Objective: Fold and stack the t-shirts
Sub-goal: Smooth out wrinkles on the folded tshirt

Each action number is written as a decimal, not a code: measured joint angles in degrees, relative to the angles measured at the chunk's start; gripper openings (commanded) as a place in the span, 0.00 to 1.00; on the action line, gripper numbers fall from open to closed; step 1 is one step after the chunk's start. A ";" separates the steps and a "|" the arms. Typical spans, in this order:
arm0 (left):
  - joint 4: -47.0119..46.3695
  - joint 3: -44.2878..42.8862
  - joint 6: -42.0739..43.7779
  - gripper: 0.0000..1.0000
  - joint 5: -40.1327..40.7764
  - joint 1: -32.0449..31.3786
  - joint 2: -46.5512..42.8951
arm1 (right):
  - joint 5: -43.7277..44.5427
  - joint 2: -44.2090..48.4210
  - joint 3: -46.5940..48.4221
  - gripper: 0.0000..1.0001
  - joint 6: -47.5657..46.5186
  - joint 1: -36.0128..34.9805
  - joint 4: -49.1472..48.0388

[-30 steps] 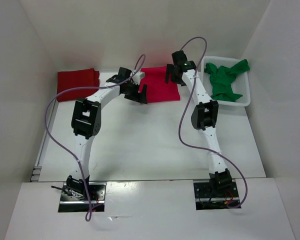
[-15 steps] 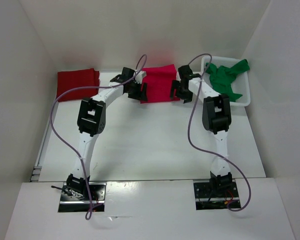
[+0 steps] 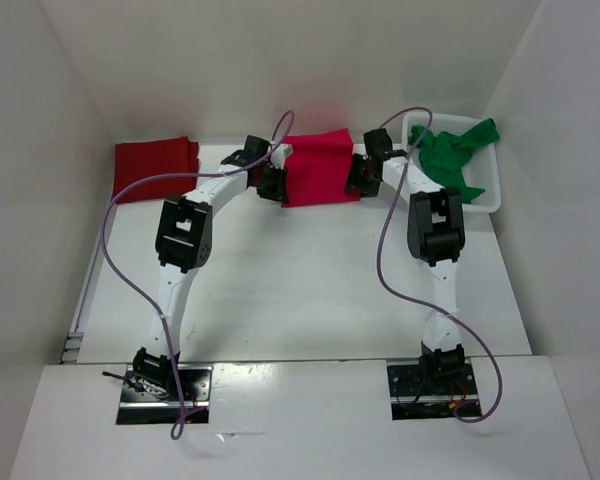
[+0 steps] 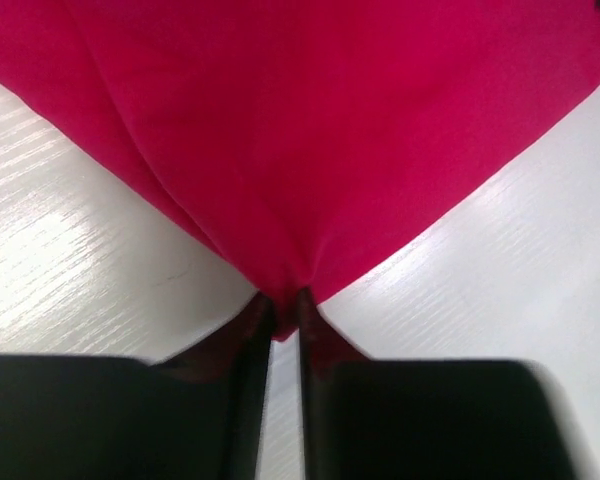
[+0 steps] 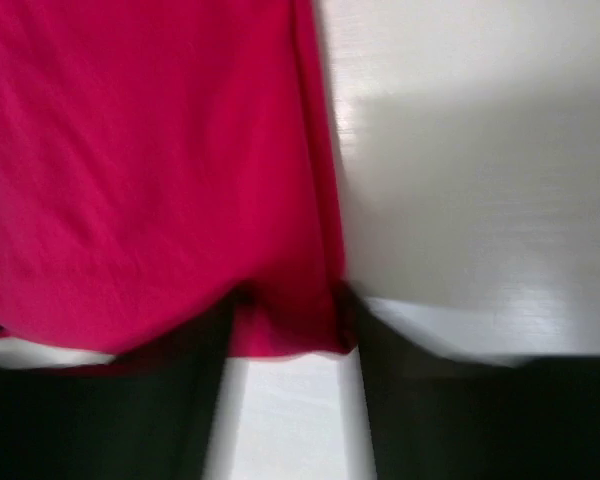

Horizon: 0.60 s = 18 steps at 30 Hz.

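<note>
The crimson t-shirt lies at the back middle of the table. My left gripper is at its left edge. In the left wrist view the left gripper is shut on a pinched corner of the crimson cloth. My right gripper is at the shirt's right edge. In the blurred right wrist view its jaws stand apart, with the hem of the crimson cloth between them. A folded dark red t-shirt lies at the back left. A crumpled green t-shirt sits in the basket.
The white basket stands at the back right, close to the right arm. White walls enclose the table on the left, back and right. Purple cables loop off both arms.
Both grippers came down onto the crimson shirt's side edges. The left jaws closed on its corner. The right gripper moved forward along the shirt's right edge, and its jaws narrowed.
</note>
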<state>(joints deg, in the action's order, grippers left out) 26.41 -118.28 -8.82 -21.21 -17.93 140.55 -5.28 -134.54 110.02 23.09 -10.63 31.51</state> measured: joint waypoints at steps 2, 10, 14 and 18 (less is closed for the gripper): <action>-0.02 0.00 0.39 0.04 0.17 0.00 0.00 | -1.20 -1.25 1.14 0.15 0.11 0.00 -0.76; -1.38 3.76 3.08 0.00 -0.31 0.00 -1.90 | -4.44 3.98 -10.12 0.00 1.75 0.07 -7.26; -1.77 16.02 5.97 0.00 -1.18 0.22 -9.73 | -6.71 10.21 -20.09 0.00 1.81 -0.55 -8.52; 0.66 28.85 9.20 0.00 -1.73 -0.44 -18.93 | -8.24 17.88 -32.17 0.00 3.23 -3.48 -10.10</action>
<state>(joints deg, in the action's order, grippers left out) 27.07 -89.43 0.38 -22.94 -18.37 121.62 -13.52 -116.66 77.84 26.33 -14.11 21.41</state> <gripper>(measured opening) 0.010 0.040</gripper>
